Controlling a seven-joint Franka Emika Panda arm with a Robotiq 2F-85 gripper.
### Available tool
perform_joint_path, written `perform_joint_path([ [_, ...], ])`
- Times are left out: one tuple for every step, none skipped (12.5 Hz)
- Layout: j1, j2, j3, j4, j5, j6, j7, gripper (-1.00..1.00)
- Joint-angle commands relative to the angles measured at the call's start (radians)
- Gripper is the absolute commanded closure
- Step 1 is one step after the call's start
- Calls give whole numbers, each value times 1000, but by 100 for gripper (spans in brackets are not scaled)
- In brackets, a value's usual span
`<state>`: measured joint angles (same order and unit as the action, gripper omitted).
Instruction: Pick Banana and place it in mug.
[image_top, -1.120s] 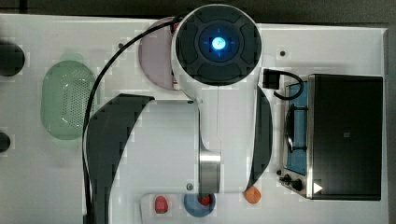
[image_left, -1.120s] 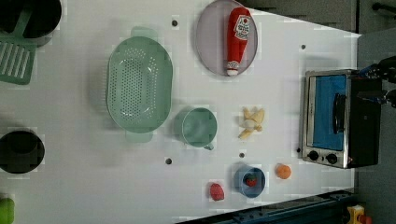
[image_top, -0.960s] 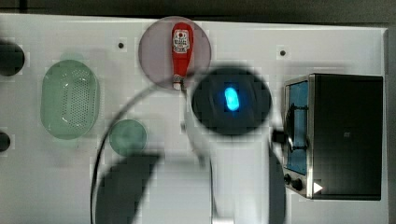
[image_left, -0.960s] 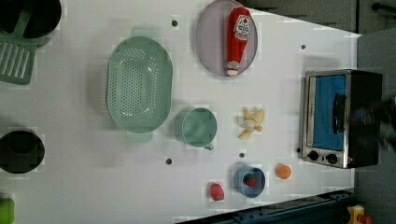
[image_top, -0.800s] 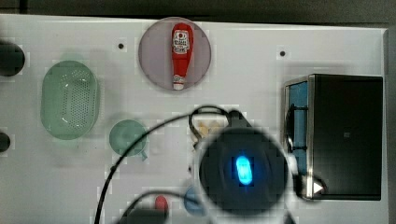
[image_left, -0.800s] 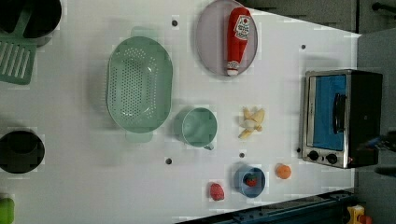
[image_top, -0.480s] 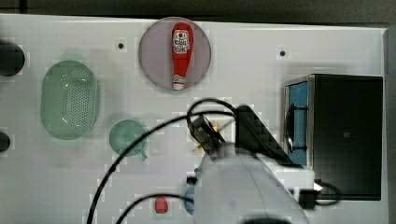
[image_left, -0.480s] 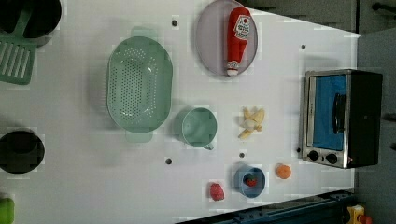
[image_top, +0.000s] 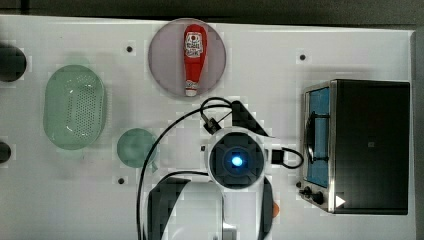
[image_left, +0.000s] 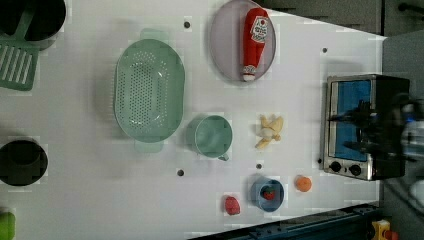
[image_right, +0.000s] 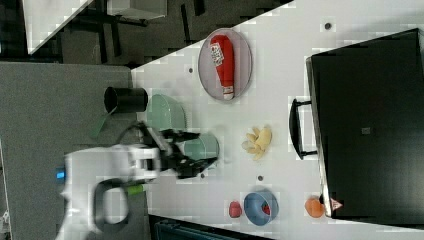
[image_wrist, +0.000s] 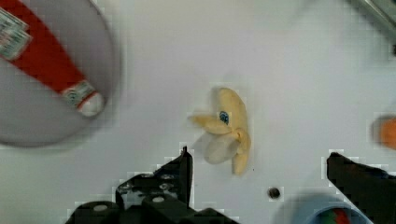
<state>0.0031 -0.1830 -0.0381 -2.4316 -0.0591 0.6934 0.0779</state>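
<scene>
Banana (image_left: 270, 131) lying loose on the white surface (image_left: 100, 200), soft-looking pale yellow toy with peel flaps splayed out, tiny blue sticker on it in the wrist view. Sits between the mug (image_left: 212, 136) and the toaster oven (image_left: 361, 125), touching neither, roughly mid-surface.

Mug: round, pale mint-green translucent plastic, little handle stub, open side up, just beside the big oval perforated strainer (image_left: 149, 90), which is a similar green and full of small holes.

End effector (image_wrist: 258, 161) hovering over the banana with both black fingers spread wide, nothing pinched. Banana between and just ahead of the fingertips in the wrist view, no contact.

Also around: smooth round grey plate (image_left: 227, 30) near the far edge from the arm's base, glossy red ketchup bottle (image_left: 253, 40) lying flat on it. Small blue cup (image_left: 267, 194), red fruit (image_left: 231, 205) and orange lump (image_left: 303, 183) along the edge by the arm's base.
</scene>
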Motion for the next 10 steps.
perform_joint_path([
  [-1, 87, -9, -55, 7, 151, -12, -100],
  [-1, 131, -11, -67, 7, 210, -12, -100],
  [-2, 180, -11, -66, 7, 250, -12, -100],
  [-2, 239, -11, -62, 8, 281, -12, -100],
  [-2, 283, -11, -61, 12, 300, -12, -100],
  [-2, 324, -11, -61, 15, 328, -12, -100],
  [-2, 361, -10, -61, 15, 372, -12, -100],
  [-2, 393, -7, -61, 15, 425, -12, -100],
  [-1, 424, -6, -61, 15, 463, -12, -100],
  [-1, 450, -4, -61, 15, 490, -12, -100],
])
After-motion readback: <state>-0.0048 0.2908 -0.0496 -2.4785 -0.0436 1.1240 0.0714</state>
